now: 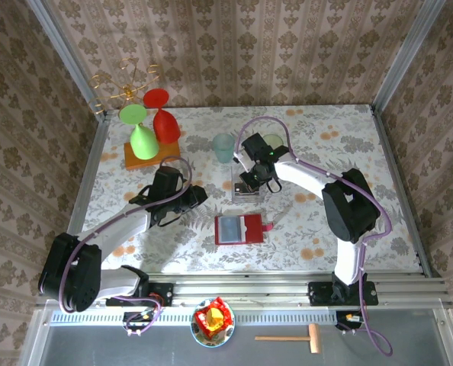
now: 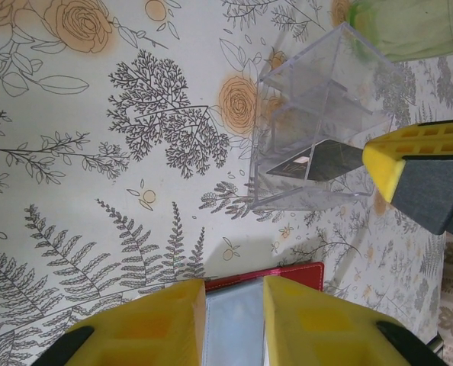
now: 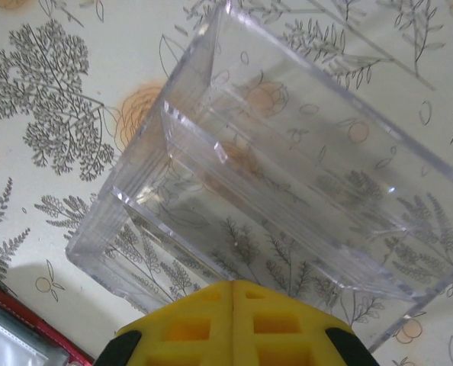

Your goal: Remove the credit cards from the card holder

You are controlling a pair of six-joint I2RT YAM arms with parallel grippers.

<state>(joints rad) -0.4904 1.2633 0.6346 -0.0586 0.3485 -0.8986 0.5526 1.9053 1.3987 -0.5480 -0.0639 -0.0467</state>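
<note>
The red card holder [image 1: 239, 229] lies open on the floral table, its greyish pocket up. In the left wrist view its red border [image 2: 291, 275] shows just past my left gripper [image 2: 234, 293], whose yellow fingers stand apart with nothing between them. From above, the left gripper [image 1: 198, 197] hovers left of the holder. My right gripper [image 1: 251, 179] is over the clear plastic box [image 1: 247, 185]. The left wrist view shows the right gripper [image 2: 379, 164] shut on nothing, its tip by a dark credit card [image 2: 329, 158] that sits in the box [image 2: 318, 114]. In its own view the right gripper [image 3: 232, 286] has its fingers pressed together above the box [image 3: 272, 175].
A teal cup [image 1: 223, 146] and a green cup [image 1: 273, 140] stand behind the box. Red and green glasses sit on an orange board [image 1: 152, 155] at the back left, by a gold wire piece [image 1: 123, 90]. A bowl [image 1: 213, 322] and a wooden hammer [image 1: 291, 338] lie below the rail.
</note>
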